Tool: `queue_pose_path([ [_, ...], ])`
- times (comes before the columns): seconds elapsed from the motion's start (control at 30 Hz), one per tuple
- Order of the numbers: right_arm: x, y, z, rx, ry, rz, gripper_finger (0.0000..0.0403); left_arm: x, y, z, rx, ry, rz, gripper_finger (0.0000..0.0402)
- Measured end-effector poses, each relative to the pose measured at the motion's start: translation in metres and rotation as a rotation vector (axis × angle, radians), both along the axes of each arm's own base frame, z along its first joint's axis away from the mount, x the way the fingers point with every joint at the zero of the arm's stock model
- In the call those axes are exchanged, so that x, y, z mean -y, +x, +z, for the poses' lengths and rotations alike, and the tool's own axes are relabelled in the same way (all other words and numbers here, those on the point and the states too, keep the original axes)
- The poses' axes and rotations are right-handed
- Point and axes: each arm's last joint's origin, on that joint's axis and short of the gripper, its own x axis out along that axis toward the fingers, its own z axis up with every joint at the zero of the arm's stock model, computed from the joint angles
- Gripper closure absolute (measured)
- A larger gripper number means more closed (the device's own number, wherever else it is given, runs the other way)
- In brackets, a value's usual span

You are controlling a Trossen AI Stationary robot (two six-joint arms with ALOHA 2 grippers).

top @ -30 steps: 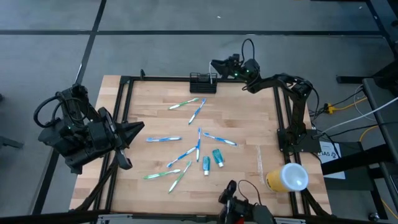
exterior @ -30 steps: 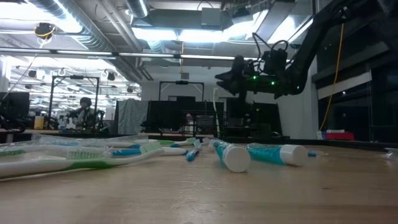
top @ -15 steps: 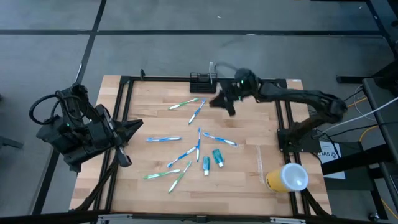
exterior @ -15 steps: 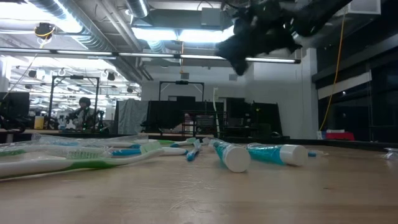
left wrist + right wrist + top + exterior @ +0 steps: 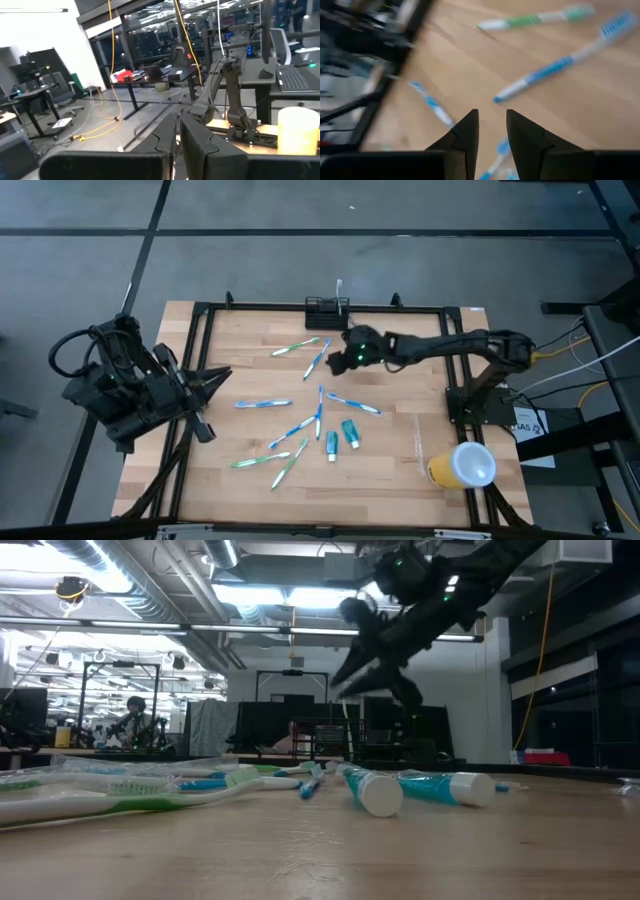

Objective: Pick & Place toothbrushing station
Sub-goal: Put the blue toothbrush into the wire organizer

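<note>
The black wire-mesh holder (image 5: 326,307) stands at the table's far edge with one toothbrush (image 5: 338,286) upright in it. Several blue and green toothbrushes (image 5: 318,358) (image 5: 263,404) (image 5: 262,461) and two toothpaste tubes (image 5: 351,433) lie flat on the wooden table. My right gripper (image 5: 340,356) hovers open and empty above the table, just right of the far toothbrushes; it also shows in the low view (image 5: 375,690) and in its wrist view (image 5: 491,117), with a blue toothbrush (image 5: 560,67) beyond its fingertips. My left gripper (image 5: 212,402) waits shut and empty at the left edge (image 5: 177,120).
A yellow cup with a white lid (image 5: 462,465) stands on the table's right edge, toward the near corner. A black frame (image 5: 200,360) runs around the table. Bare wood lies on the table's right part (image 5: 410,380) and near the left edge.
My right gripper has left the place above the holder at the far edge, swung toward the near and left side and come to hover by the far toothbrushes. The toothbrush standing in the holder now shows clear of it. The toothbrushes on the table have not moved.
</note>
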Motion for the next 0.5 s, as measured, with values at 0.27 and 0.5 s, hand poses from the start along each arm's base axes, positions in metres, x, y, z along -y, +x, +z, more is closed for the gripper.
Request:
queue_pose_path([
  [0.27, -0.04, 0.007, -0.003, -0.135, 0.074, 0.259, 0.0302, 0.009, -0.009, -0.001, -0.008, 0.012, -0.056, 0.0382],
  [0.5, -0.105, -0.009, 0.018, -0.415, -0.174, 0.798, 0.0302, 0.016, -0.015, -0.003, -0.029, 0.047, -0.096, 0.0382],
])
